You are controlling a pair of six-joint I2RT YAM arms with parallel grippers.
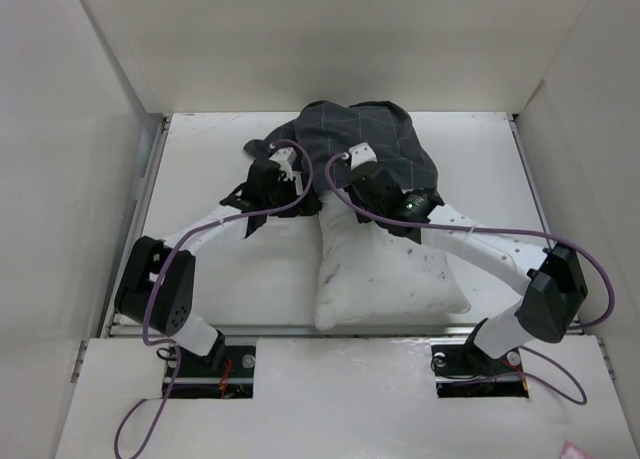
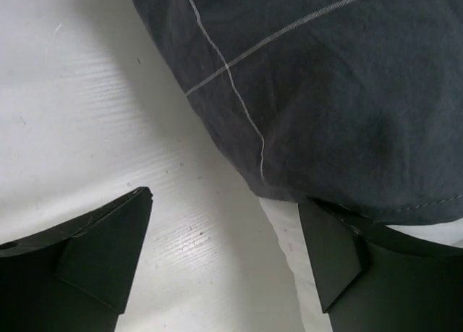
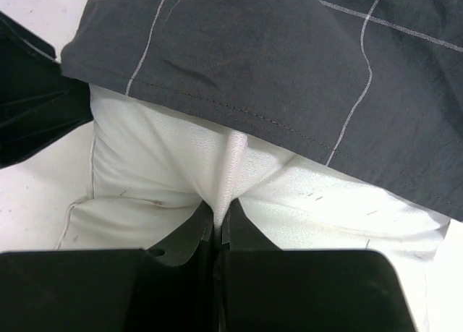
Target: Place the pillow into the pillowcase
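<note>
Right wrist: pillow (image 3: 181,180), partly sheathed by pillowcase (image 3: 275,64), is pinched by right gripper (image 3: 221,220); open left gripper (image 2: 226,202) is needed at its mouth.

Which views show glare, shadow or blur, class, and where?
Top external: even light, soft shadows on the table. Left wrist: glare on the table inside the open left gripper. Right wrist: pillowcase stitching sharp; right gripper, pinching the pillow, nearly black.

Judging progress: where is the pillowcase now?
Top view: the pillowcase lies at the far centre of the table, draped over the far end of the pillow, left claw open beside its left edge.
</note>
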